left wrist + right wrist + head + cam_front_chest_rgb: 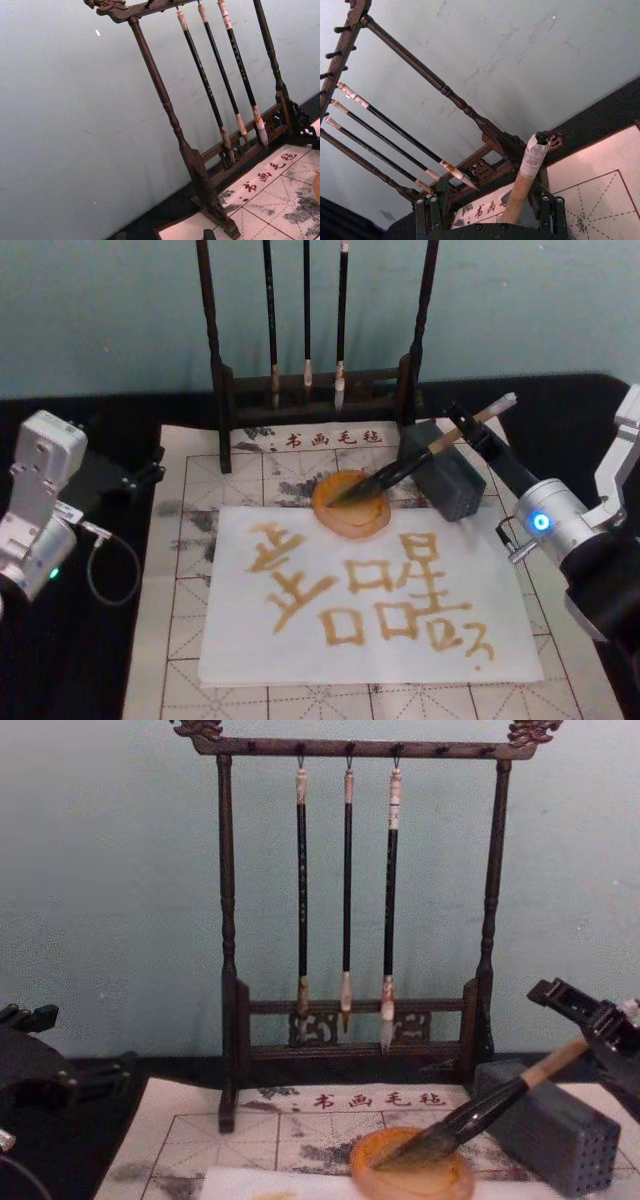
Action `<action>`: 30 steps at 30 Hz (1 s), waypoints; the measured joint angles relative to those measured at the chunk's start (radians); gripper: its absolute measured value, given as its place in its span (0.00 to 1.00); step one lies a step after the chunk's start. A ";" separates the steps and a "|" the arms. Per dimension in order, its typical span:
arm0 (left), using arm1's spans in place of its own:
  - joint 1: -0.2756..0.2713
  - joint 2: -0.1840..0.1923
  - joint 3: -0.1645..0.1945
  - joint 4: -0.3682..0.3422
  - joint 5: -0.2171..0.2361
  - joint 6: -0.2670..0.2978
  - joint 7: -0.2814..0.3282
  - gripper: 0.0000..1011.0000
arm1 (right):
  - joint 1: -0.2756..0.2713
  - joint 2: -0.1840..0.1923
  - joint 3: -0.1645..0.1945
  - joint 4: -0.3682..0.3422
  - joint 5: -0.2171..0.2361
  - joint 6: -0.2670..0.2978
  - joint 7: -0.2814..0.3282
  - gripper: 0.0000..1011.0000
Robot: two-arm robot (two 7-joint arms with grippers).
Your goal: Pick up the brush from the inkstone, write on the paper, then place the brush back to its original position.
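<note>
- The brush [425, 453] lies tilted, bristles in the inkstone [350, 504], shaft across the grey block [445, 472].
- The right gripper [468, 428] is at the brush's upper shaft.
- The paper [300, 640] on the felt mat [200, 490] bears amber characters.
- The inkstone overlaps the paper's top edge.
- The left arm [35, 510] sits at the left edge, off the mat.
- Three thin brushes [306, 320] hang on the rack [215, 370] behind.

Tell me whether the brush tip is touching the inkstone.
Touching. The chest view shows the brush slanting down with its bristles resting inside the inkstone; the head view shows the same, tip lying on the dish.
</note>
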 joint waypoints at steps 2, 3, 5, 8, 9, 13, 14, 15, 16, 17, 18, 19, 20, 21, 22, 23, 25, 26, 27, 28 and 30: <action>0.000 0.000 0.000 0.000 0.000 0.000 0.000 0.99 | 0.004 0.002 0.000 0.002 0.003 0.002 0.000 0.99; 0.000 0.000 0.000 0.000 0.000 0.000 0.000 0.99 | 0.005 0.003 0.000 0.002 0.003 0.003 0.000 0.99; 0.000 0.000 0.000 0.000 0.000 0.000 0.000 0.99 | 0.011 0.006 0.000 0.005 0.006 0.005 0.000 0.99; 0.000 0.000 0.000 0.000 0.000 0.000 0.000 0.99 | 0.021 0.008 -0.003 0.011 0.007 0.008 0.000 0.99; 0.000 0.000 0.000 0.000 0.000 0.000 0.000 0.99 | 0.026 0.009 -0.004 0.015 0.007 0.009 -0.001 0.99; 0.000 0.000 0.000 0.000 0.000 0.000 0.000 0.99 | 0.032 0.009 -0.007 0.022 0.008 0.013 -0.007 0.99; 0.000 0.000 0.000 0.000 0.000 0.000 0.000 0.99 | 0.033 0.010 -0.008 0.024 0.009 0.015 -0.011 0.99; 0.000 0.000 0.000 0.000 0.000 0.000 0.000 0.99 | 0.033 0.011 -0.009 0.026 0.009 0.016 -0.014 0.99; 0.000 0.000 0.000 0.000 0.000 0.000 0.000 0.99 | 0.033 0.011 -0.009 0.027 0.009 0.018 -0.016 0.99; 0.000 0.000 0.000 0.000 0.000 0.000 0.000 0.99 | 0.033 0.012 -0.010 0.029 0.009 0.020 -0.019 0.99; 0.000 0.000 0.000 0.000 0.000 0.000 0.000 0.99 | 0.033 0.013 -0.010 0.029 0.009 0.021 -0.021 0.99; 0.000 0.000 0.000 0.000 0.000 0.000 0.000 0.99 | 0.033 0.015 -0.010 0.030 0.010 0.022 -0.024 0.99; 0.000 0.000 0.000 0.000 0.000 0.000 0.000 0.99 | 0.032 0.015 -0.010 0.030 0.010 0.022 -0.025 0.99; 0.000 0.000 0.000 0.000 0.000 0.000 0.000 0.99 | 0.032 0.016 -0.010 0.031 0.010 0.022 -0.025 0.99; 0.000 0.000 0.000 0.000 0.000 0.000 0.000 0.99 | 0.031 0.017 -0.010 0.031 0.010 0.022 -0.026 0.99; 0.000 0.000 0.000 0.000 0.000 0.000 0.000 0.99 | 0.031 0.018 -0.010 0.032 0.010 0.022 -0.027 0.99; 0.000 0.000 0.000 0.000 0.000 0.000 0.000 0.99 | 0.030 0.018 -0.010 0.033 0.010 0.022 -0.028 0.99; 0.000 0.000 0.000 0.000 0.000 0.000 0.000 0.99 | 0.030 0.018 -0.010 0.033 0.010 0.022 -0.028 0.99; 0.000 0.000 0.000 0.000 0.000 0.000 0.000 0.99 | 0.030 0.019 -0.010 0.033 0.011 0.022 -0.028 0.99; 0.000 0.000 0.000 0.000 0.000 0.000 0.000 0.99 | 0.029 0.019 -0.009 0.033 0.011 0.022 -0.029 0.99; 0.000 0.000 0.000 0.000 0.000 0.000 0.000 0.99 | 0.026 0.021 -0.008 0.032 0.013 0.022 -0.029 0.99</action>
